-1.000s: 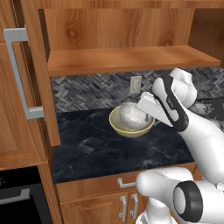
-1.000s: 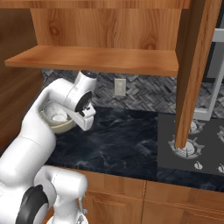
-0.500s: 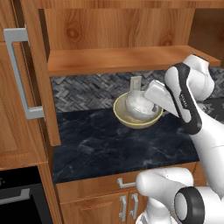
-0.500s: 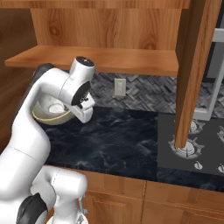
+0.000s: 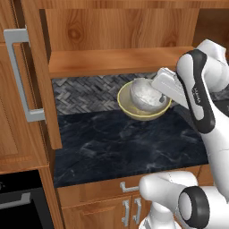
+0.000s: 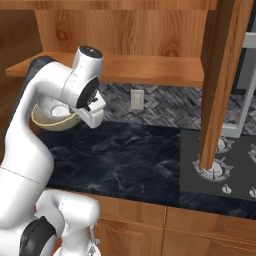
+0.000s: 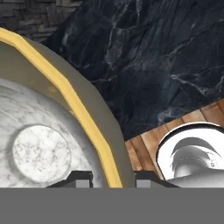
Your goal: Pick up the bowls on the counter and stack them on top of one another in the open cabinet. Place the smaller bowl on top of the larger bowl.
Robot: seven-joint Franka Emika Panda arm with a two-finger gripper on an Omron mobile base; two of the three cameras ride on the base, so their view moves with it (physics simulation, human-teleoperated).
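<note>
The larger bowl (image 5: 134,111) (image 6: 55,121) (image 7: 89,109), yellowish-tan, hangs tilted in the air above the counter (image 5: 125,143) (image 6: 125,160) (image 7: 166,52). The smaller bowl (image 5: 144,95) (image 6: 54,107) (image 7: 41,153), whitish-grey, rests inside it. My gripper (image 5: 157,95) (image 7: 112,177) is shut on the larger bowl's rim, one fingertip inside and one outside. The open cabinet's shelf (image 5: 112,62) (image 6: 150,67) lies just above the bowls and holds nothing.
The cabinet door (image 5: 33,76) with its grey bar handle stands open at the left; in the right base view a door (image 6: 225,75) hangs at the right. An outlet (image 6: 136,99) sits on the tile wall. A stove (image 6: 220,170) adjoins the counter.
The arm has lifted both bowls together off the counter, upward and a little to the right in the left base view, toward shelf height.
</note>
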